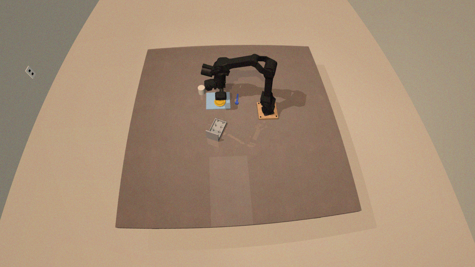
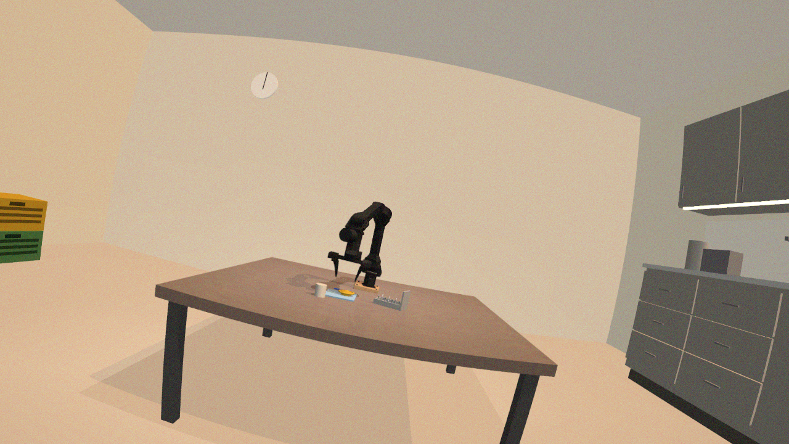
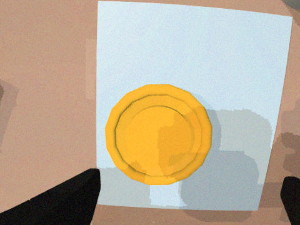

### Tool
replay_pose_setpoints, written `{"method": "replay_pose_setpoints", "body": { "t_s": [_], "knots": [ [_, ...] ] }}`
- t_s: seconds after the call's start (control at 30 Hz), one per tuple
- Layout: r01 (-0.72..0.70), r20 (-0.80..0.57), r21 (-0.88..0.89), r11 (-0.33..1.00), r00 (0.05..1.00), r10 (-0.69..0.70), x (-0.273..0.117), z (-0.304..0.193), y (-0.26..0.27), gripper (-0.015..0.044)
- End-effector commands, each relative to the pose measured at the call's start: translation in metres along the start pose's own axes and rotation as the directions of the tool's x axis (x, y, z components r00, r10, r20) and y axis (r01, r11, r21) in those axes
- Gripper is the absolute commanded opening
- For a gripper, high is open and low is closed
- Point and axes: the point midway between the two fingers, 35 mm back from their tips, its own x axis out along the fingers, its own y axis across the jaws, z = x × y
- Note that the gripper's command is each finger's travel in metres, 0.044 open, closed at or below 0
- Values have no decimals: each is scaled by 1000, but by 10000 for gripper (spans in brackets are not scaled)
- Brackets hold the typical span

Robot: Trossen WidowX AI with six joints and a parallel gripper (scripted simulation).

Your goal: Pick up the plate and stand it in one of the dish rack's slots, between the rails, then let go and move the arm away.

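The yellow plate (image 1: 219, 103) (image 2: 346, 293) (image 3: 156, 134) lies flat on a light blue mat (image 1: 209, 105) (image 3: 187, 47). My gripper (image 2: 346, 279) (image 3: 192, 184) is open and empty, pointing down above the plate and mat. In the wrist view the plate shows whole, ahead of the line between the fingertips and nearer the left finger. In the top view the gripper covers the plate's far edge. The grey dish rack (image 1: 212, 135) (image 2: 405, 300) stands apart from the mat, with small rails inside and a taller wall at one end. No plate is in it.
A white cup (image 1: 201, 90) (image 2: 320, 290) stands beside the mat. A blue spoon (image 1: 237, 98) lies on the mat's other side, between the mat and the arm's wooden base (image 1: 261, 114). The dark arm reaches over the spoon's side of the table (image 1: 172, 165).
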Motion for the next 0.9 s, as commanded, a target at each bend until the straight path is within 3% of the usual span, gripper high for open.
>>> {"method": "replay_pose_setpoints", "body": {
  "t_s": [0.0,0.87],
  "knots": [
    [-48,-44,3,999,998,48,6,4,14,400],
    [-48,-44,3,999,998,48,42,3,15,400]
  ]
}}
